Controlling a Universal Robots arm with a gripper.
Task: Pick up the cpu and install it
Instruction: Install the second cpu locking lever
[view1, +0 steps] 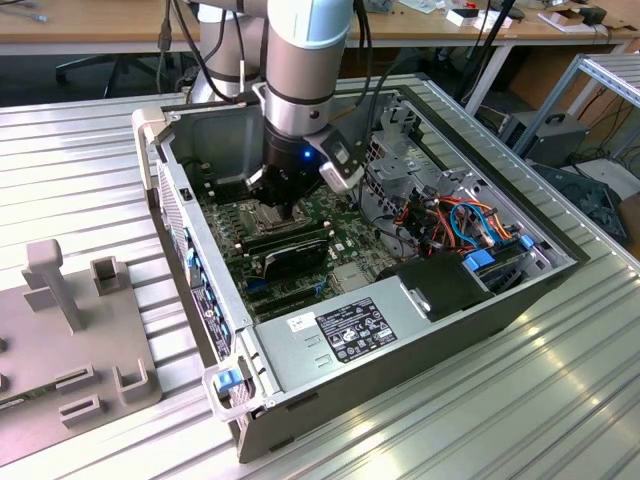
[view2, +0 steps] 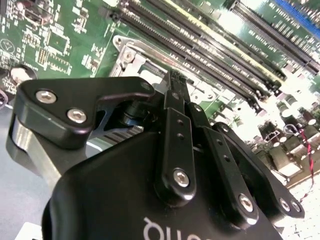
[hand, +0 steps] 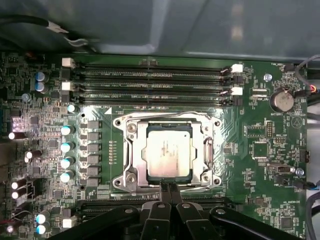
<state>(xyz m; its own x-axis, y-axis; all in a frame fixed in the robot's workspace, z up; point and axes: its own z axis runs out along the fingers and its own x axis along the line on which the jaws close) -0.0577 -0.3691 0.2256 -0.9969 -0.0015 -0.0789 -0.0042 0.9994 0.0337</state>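
The pincer (hand: 169, 192) shows in the first wrist view as two black metal fingers pressed together, their tips meeting with nothing between them, just beside the near edge of the CPU socket (hand: 131, 161). In the second wrist view its black, bolted linkage bars (view2: 175, 145) converge to the same narrow point above the motherboard (view2: 60, 45). The cpu (hand: 167, 152), a flat square chip with a dull silver-grey top, lies seated in the socket's shiny metal frame, directly ahead of the fingertips and not gripped by them. Long black memory slots (hand: 150, 82) run parallel past the socket's far side, and rows of small cylindrical capacitors (hand: 65, 147) stand along one flank on the green board. In the exterior view the arm reaches down into the open computer case (view1: 500, 310), which rests on a ribbed aluminium counter (view1: 560, 400).
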